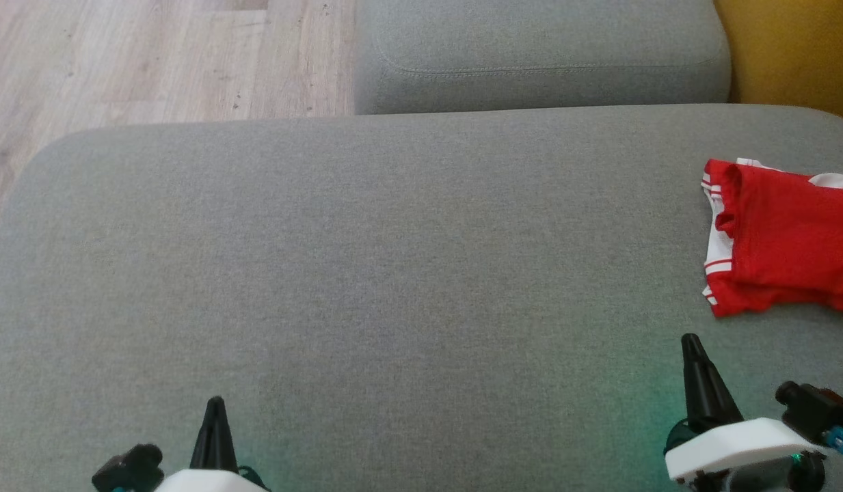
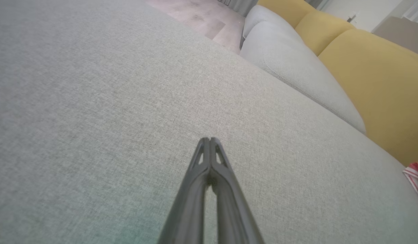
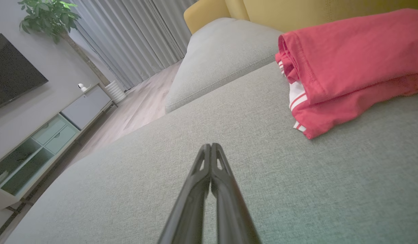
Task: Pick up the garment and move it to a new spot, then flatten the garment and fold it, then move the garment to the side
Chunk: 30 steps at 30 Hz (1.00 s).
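Observation:
The garment (image 1: 783, 236) is red with white striped trim, folded into a compact stack at the far right of the grey sofa seat (image 1: 394, 273). From the right wrist it appears as a red bundle (image 3: 351, 64) up and to the right of the fingers; a corner of the garment (image 2: 417, 176) peeks in at the left wrist view's right edge. My right gripper (image 1: 690, 339) is shut and empty, a short way in front of the garment. My left gripper (image 1: 216, 401) is shut and empty at the lower left, its fingertips (image 2: 210, 139) pressed together above bare cushion.
A second grey cushion (image 1: 544, 55) lies beyond the seat, with a yellow backrest (image 1: 797, 55) at the top right. Wooden floor (image 1: 154, 61) lies past the seat's left and far edges. A TV cabinet (image 3: 42, 135), curtains and a plant stand across the room.

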{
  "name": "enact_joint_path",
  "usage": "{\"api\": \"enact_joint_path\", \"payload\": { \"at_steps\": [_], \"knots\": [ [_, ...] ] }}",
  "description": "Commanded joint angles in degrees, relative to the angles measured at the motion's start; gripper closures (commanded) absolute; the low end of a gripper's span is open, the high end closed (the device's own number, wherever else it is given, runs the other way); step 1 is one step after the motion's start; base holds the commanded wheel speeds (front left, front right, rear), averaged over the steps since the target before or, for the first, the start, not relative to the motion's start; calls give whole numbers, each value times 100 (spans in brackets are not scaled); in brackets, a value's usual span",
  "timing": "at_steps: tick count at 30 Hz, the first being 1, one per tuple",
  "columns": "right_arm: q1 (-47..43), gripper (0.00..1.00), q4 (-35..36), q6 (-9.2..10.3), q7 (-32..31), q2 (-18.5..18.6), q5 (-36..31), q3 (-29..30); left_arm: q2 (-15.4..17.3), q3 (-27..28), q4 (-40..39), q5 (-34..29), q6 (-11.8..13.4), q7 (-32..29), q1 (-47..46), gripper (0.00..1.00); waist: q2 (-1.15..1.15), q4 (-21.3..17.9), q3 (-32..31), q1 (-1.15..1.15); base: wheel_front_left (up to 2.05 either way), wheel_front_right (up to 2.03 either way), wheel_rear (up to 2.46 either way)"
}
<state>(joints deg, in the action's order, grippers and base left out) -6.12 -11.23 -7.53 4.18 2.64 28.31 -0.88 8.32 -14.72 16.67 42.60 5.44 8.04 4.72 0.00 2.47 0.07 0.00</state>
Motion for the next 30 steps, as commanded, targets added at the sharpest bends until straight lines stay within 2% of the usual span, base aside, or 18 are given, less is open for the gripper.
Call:
{"api": "enact_joint_path", "payload": {
  "at_steps": [1,30],
  "knots": [
    [275,100,154,1,-20,96,212,27,-10,154,-158,149,-66,-41,-296,100,0,-4,0,0,0,0,0],
    [561,100,26,2,-267,142,2196,152,-157,738,-196,1651,-445,-457,-537,100,0,-79,4,0,0,0,0]
  ]
}}
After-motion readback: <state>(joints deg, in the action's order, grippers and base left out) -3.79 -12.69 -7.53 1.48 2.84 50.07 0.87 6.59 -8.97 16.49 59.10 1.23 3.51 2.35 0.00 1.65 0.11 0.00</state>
